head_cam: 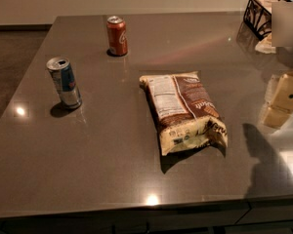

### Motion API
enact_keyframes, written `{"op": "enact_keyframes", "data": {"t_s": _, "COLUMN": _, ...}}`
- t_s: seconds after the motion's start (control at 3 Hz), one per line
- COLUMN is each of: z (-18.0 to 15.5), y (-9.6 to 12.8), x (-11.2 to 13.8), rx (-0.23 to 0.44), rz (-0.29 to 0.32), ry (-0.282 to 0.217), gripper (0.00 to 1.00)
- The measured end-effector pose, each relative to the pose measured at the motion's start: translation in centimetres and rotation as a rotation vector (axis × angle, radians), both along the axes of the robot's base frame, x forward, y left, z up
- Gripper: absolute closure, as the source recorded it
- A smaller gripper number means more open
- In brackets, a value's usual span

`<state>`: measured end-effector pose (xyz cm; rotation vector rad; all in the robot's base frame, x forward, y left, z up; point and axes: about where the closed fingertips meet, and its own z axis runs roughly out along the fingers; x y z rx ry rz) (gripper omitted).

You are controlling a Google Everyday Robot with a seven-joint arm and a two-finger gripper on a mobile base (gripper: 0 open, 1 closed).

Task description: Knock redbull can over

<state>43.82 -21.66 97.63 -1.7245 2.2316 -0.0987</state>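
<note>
Redbull can point(64, 82) toppling is judged not yet begun, since the can is seen upright. Nearest the camera lies the front edge of the table point(112, 179), with a dark shadow point(261, 155) cast on its right part. Further in, a bag point(183, 112) is laid flat near the middle. Well apart to its left, the redbull can is stood on the left part of the table, near the left edge, with nothing touching it. At the right edge of the view the cream-coloured gripper point(283, 99) is seen over the table, well apart from the can, with the bag between them. Whether it is wide or narrow cannot be told. Further back an orange can point(117, 35) is stood upright, and a black wire rack point(259, 13) is set at the far right.

The approach is judged to be the step in hand. For the next move, the gripper would need to be carried leftward, past or above the bag. It would then be pushed against the redbull can's upper side so that it is tipped, with the orange can left alone.
</note>
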Motion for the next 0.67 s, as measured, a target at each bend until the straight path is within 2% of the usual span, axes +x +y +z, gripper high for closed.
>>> {"op": "enact_keyframes", "data": {"t_s": 0.33, "z": 0.0, "y": 0.0, "x": 0.0, "rx": 0.000, "rz": 0.000, "ry": 0.000, "gripper": 0.00}}
{"op": "enact_keyframes", "data": {"t_s": 0.67, "z": -0.3, "y": 1.3, "x": 1.3, "rx": 0.026, "rz": -0.011, "ry": 0.008, "gripper": 0.00}}
